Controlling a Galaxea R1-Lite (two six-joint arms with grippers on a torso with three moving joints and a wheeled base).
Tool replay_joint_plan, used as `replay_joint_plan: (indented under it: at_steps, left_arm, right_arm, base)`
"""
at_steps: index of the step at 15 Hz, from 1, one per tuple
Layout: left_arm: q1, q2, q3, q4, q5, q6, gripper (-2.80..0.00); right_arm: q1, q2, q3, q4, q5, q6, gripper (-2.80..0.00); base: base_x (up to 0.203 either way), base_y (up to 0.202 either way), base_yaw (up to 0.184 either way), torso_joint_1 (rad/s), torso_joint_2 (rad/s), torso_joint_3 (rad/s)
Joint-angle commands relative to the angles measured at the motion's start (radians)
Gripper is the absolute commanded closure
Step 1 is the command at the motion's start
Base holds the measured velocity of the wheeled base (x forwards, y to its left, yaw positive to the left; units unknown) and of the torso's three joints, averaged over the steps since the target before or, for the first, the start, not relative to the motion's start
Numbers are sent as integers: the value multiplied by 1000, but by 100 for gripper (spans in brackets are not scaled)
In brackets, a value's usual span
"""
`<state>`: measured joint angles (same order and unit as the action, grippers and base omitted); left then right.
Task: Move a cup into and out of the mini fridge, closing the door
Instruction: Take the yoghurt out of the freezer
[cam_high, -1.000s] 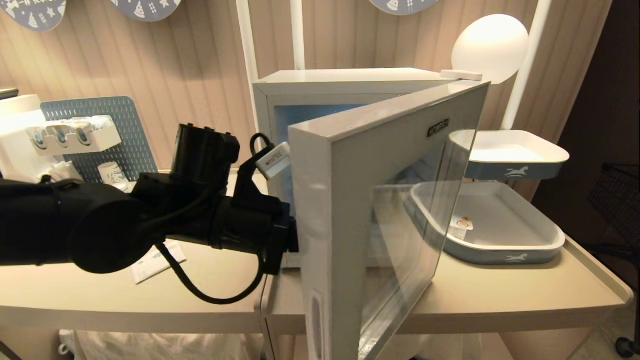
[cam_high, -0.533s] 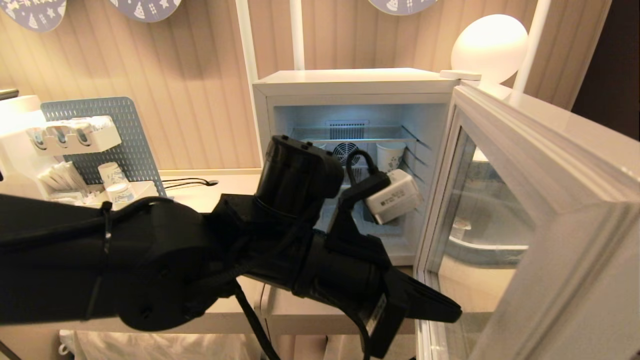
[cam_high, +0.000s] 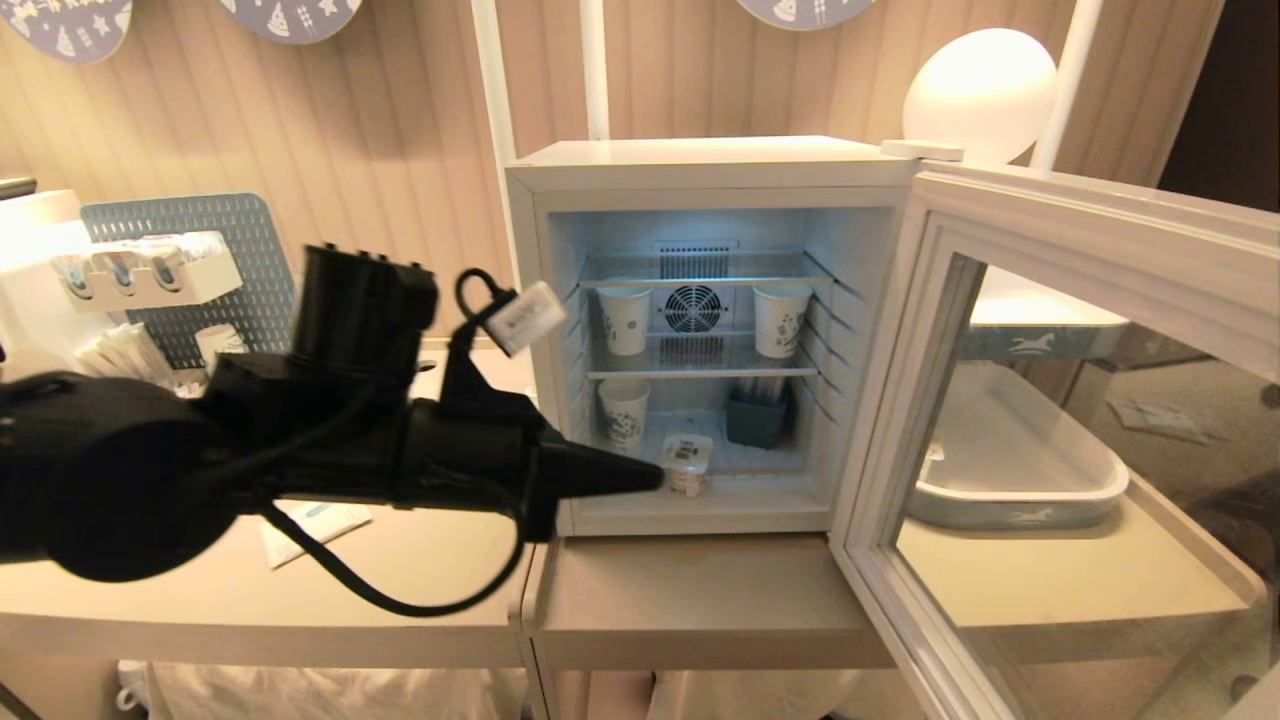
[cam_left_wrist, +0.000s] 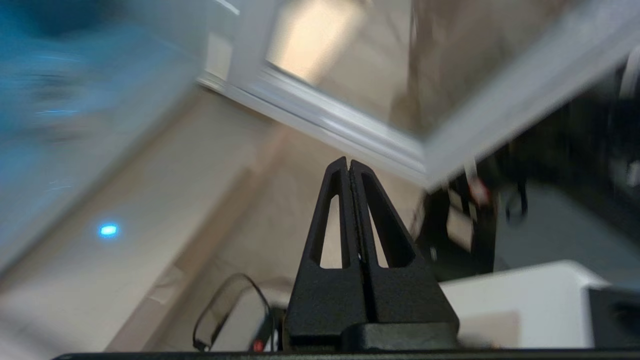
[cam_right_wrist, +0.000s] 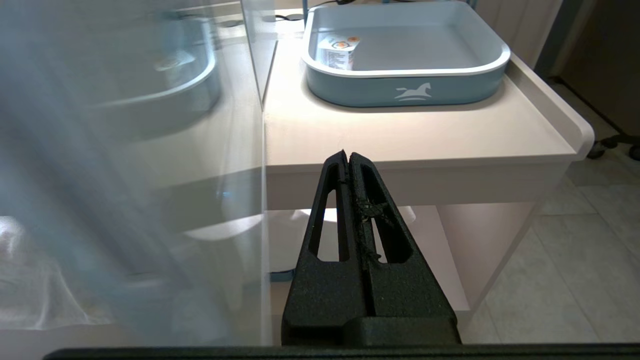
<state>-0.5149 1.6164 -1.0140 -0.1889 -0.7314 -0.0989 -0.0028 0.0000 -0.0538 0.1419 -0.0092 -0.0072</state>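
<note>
**Fridge open, cup on its floor**

A beige table (cam_high: 700, 600) stands against a ribbed beige wall, with a round lamp (cam_high: 980, 90) at 1 o'clock. On it sits the mini fridge (cam_high: 700, 165), lit inside. The cup (cam_high: 687, 462) rests on the fridge floor, at centre. The door (cam_high: 1090, 230), half shut a second ago, now stands wide at 3 o'clock. The left gripper (cam_high: 655, 478), fingers pressed together, has swung back to 9 o'clock, its tip beside the cup. The right gripper (cam_right_wrist: 347, 155), pressed together, hangs below the table edge.

Beige table (cam_high: 700, 600) — mini fridge (cam_high: 700, 165), tray (cam_high: 1020, 495)
</note>
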Motion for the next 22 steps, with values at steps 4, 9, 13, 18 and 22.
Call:
replay_joint_plan:
  at_steps: [4,9,13,18,22]
  left_arm:
    - [440,-580,62,113,42,-201,0]
    - [666,-1129,20,608,120,-231,0]
    - [805,-1345,-31,1131,453,-122,0]
    - [570,-1380,-149,1176,575,-94,0]
    - [526,-1615,134,1163,673,37,0]
  right_arm:
    - [0,2,0,2,0,0,0]
    - [0,2,0,2,0,-2,0]
    - [0,3,-1,8,-2,0,0]
    - [0,3,-1,8,-2,0,0]
    - [0,3,-1,7,-2,0,0]
  base:
    - [0,0,0,0,0,0]
    - [0,0,0,0,0,0]
    - [0,0,0,0,0,0]
    - [0,0,0,0,0,0]
    - [0,0,0,0,0,0]
